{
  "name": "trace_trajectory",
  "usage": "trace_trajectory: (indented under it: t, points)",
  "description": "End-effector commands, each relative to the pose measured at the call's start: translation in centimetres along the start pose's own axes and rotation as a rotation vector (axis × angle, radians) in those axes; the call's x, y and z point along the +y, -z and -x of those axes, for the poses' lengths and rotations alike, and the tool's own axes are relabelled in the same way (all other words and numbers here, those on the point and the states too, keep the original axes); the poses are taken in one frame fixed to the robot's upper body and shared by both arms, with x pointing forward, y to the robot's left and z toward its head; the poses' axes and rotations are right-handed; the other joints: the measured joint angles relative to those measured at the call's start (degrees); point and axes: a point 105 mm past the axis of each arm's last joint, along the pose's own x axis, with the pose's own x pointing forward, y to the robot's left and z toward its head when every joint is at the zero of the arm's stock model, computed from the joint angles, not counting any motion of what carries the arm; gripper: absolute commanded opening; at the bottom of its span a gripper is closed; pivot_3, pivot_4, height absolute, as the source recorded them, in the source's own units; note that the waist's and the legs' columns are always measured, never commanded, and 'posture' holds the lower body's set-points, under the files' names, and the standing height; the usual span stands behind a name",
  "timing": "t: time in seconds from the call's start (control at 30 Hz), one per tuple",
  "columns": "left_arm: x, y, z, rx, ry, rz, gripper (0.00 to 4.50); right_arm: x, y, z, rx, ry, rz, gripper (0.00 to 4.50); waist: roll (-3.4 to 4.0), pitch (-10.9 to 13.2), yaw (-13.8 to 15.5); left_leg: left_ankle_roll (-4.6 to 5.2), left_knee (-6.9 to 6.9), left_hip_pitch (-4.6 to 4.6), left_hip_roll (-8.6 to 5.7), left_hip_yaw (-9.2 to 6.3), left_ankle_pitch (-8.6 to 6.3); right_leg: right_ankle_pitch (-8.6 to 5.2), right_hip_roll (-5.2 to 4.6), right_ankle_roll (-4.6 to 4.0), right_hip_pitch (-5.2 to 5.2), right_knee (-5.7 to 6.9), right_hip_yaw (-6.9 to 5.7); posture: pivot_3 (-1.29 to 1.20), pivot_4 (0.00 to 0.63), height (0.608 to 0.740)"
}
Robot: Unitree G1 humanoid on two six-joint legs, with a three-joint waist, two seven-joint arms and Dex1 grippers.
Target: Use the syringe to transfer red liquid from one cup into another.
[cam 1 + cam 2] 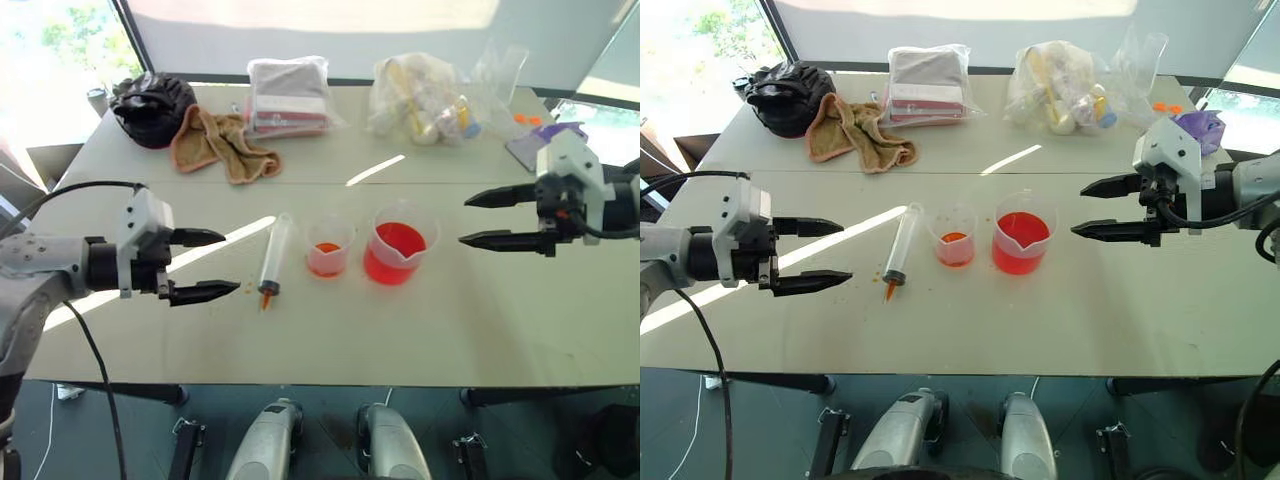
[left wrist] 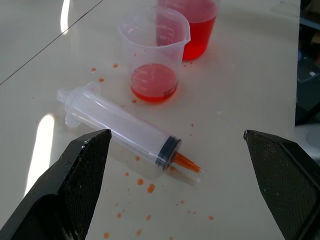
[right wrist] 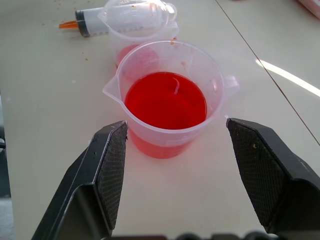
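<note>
The syringe (image 1: 273,258) lies flat on the white table (image 1: 480,320), its orange tip pointing toward the front edge, with small red drops scattered around it. To its right stands the smaller cup (image 1: 329,246) holding a shallow layer of red liquid (image 2: 154,86). Right of that stands the larger spouted beaker (image 1: 397,246), about half full of red liquid (image 3: 165,101). My left gripper (image 1: 212,263) hangs open just left of the syringe, holding nothing. My right gripper (image 1: 478,220) hangs open to the right of the beaker, also holding nothing.
Along the table's far edge lie a black bag (image 1: 152,105), a brown cloth (image 1: 220,143), a bagged stack of items (image 1: 288,95) and a clear bag of bottles (image 1: 425,98). A purple item (image 1: 533,146) sits at the far right.
</note>
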Motion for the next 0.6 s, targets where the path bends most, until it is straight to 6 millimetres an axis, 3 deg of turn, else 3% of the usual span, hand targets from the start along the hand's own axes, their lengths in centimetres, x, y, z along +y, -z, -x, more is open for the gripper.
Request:
trace_trajectory:
  t: [0.03, 0.23, 0.6]
  points:
    - [0.8, -0.9, 0.4, -0.004, -0.031, -0.071, 4.41, -0.1, -1.1, 0.1, -0.015, 0.006, 0.069, 3.30, 0.00, 0.0, 0.0, 0.00, 0.00, 0.00, 0.00, 0.00, 0.00, 0.00, 0.00, 0.00, 0.00, 0.00, 0.00, 0.00, 0.150, 0.740]
    - [0.6, -1.5, 0.6, -0.015, -0.015, -0.076, 4.41, -0.1, -1.2, 0.0, -0.022, -0.004, 0.082, 3.30, 0.01, 0.0, -0.1, 0.00, 0.00, -0.02, -0.01, 0.00, 0.00, 0.10, 0.02, 0.17, -0.05, 0.04, -0.01, 0.00, 0.150, 0.740]
    - [1.3, -0.5, 1.5, 0.066, 0.005, -0.101, 4.41, -0.4, -1.3, -0.2, -0.028, -0.011, 0.103, 3.30, 0.02, 0.0, -0.2, 0.00, 0.02, 0.00, -0.01, 0.02, 0.01, 0.11, 0.03, 0.18, -0.07, 0.13, -0.02, 0.00, 0.150, 0.740]
